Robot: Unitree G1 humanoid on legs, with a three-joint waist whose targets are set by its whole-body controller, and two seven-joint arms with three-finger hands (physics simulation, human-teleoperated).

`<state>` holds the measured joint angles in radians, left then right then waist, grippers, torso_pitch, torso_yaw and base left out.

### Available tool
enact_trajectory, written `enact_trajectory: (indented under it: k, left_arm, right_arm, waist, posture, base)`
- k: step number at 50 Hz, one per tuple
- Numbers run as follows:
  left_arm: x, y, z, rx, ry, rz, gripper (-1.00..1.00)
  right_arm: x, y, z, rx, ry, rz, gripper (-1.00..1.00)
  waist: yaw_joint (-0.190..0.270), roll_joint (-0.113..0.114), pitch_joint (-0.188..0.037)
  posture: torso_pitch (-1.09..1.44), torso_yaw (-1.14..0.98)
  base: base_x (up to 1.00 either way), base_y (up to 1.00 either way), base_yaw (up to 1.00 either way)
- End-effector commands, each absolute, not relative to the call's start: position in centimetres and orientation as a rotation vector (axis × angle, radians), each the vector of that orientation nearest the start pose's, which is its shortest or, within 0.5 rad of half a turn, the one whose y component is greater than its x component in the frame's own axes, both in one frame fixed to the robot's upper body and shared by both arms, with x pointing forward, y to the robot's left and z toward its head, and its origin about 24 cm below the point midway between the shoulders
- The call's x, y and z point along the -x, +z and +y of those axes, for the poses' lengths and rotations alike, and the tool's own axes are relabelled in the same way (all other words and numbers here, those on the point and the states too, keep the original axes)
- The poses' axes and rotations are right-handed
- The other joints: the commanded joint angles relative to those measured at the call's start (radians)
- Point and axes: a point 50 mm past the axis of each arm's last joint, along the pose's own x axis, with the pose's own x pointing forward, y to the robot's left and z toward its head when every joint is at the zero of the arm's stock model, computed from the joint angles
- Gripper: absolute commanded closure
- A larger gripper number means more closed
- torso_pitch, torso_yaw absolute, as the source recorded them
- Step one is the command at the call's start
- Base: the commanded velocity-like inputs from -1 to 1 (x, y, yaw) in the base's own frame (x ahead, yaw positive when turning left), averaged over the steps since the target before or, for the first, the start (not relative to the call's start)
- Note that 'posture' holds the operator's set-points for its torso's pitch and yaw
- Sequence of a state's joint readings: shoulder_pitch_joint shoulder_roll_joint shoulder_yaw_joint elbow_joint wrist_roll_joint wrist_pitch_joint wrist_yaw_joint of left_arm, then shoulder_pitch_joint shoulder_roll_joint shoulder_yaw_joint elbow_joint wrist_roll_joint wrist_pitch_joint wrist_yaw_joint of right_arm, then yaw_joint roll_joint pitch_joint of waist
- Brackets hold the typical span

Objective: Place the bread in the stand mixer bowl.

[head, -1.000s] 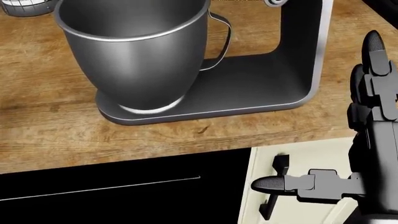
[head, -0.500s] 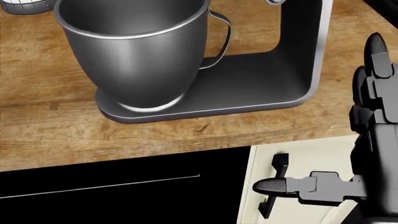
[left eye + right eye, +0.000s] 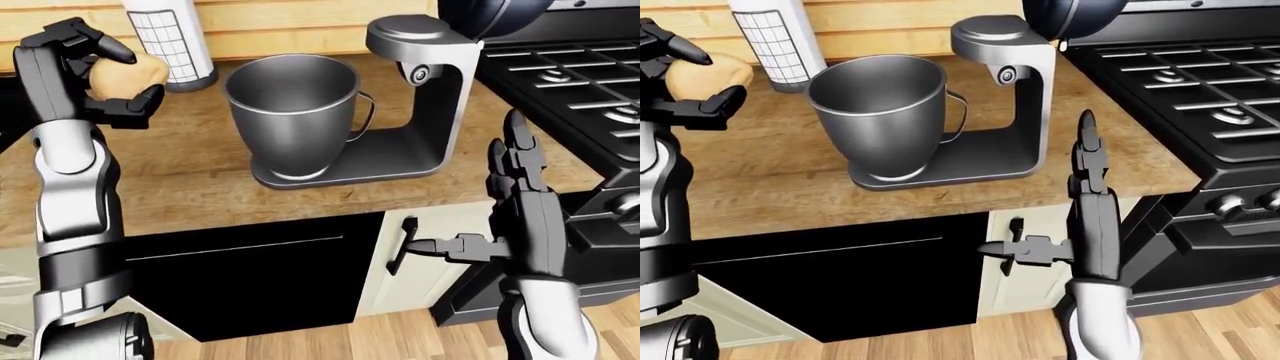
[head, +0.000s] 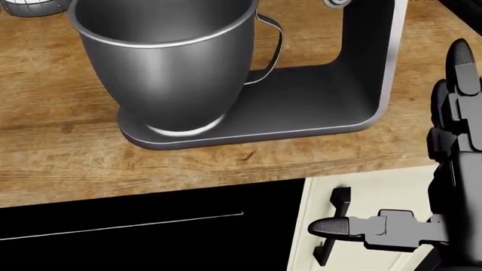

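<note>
A tan bread roll [image 3: 128, 76] is held up at the upper left of the left-eye view, with my left hand [image 3: 108, 73] shut round it. It hangs above the wooden counter [image 3: 190, 176], left of the steel mixer bowl [image 3: 293, 105] and about level with its rim. The bowl sits upright on the grey stand mixer [image 3: 415, 112], whose head is tilted up. My right hand [image 3: 505, 199] stands open and flat at the lower right, off the counter's edge, holding nothing. The head view shows the bowl [image 4: 165, 62], the mixer base and the right hand [image 4: 429, 169].
A white gridded canister [image 3: 168, 41] stands behind the bread by the wall. A black stove [image 3: 570, 82] with burners lies right of the mixer. Below the counter are a dark opening [image 3: 240, 270] and a cream cabinet door with a black handle [image 3: 404, 244].
The head view has shifted slightly, so bowl and mixer sit a little lower and to the right. My right hand keeps its open pose.
</note>
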<state>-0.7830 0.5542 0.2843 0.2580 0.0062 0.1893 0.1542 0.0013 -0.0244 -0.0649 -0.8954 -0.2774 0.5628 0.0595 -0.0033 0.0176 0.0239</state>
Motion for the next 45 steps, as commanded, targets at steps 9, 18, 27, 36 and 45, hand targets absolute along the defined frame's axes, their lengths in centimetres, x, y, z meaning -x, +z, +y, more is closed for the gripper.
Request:
enact_trajectory:
  k: [9,18,27,36,45]
  left_arm:
    - [-33.3,29.7,27.9,-0.312,0.479,-0.565,1.00]
    - [-33.8,29.6,26.7,-0.298,0.454,-0.570,1.00]
    - [-34.1,30.2,25.4,-0.289,0.426,-0.583,1.00]
    - [-34.2,30.9,24.7,-0.285,0.411,-0.598,1.00]
    - [-34.3,32.0,23.7,-0.277,0.390,-0.615,1.00]
  right_arm:
    - [-19.5,19.9,-17.5,0.262,-0.197,-0.402,-1.00]
    - [-19.4,20.0,-17.6,0.262,-0.200,-0.405,-1.00]
    - [-19.2,20.2,-17.7,0.264,-0.204,-0.409,-1.00]
    - [-18.9,20.4,-17.9,0.266,-0.214,-0.414,-1.00]
    - [-18.7,20.5,-17.9,0.266,-0.219,-0.416,-1.00]
  waist:
    - [0.000,0.002,-0.021]
    - [0.001,0.001,-0.022]
    - [0.001,-0.004,-0.020]
    - [0.001,-0.006,-0.020]
    - [0.002,-0.009,-0.019]
  posture:
    - [0.00,0.00]
    - [0.00,0.00]
    - [0.00,0.00]
    - [0.00,0.00]
    - [0.00,0.00]
  base:
    - [0.00,0.00,0.00]
    - [0.00,0.00,0.00]
    - [0.00,0.00,0.00]
    - [0.00,0.00,0.00]
    - [0.00,0.00,0.00]
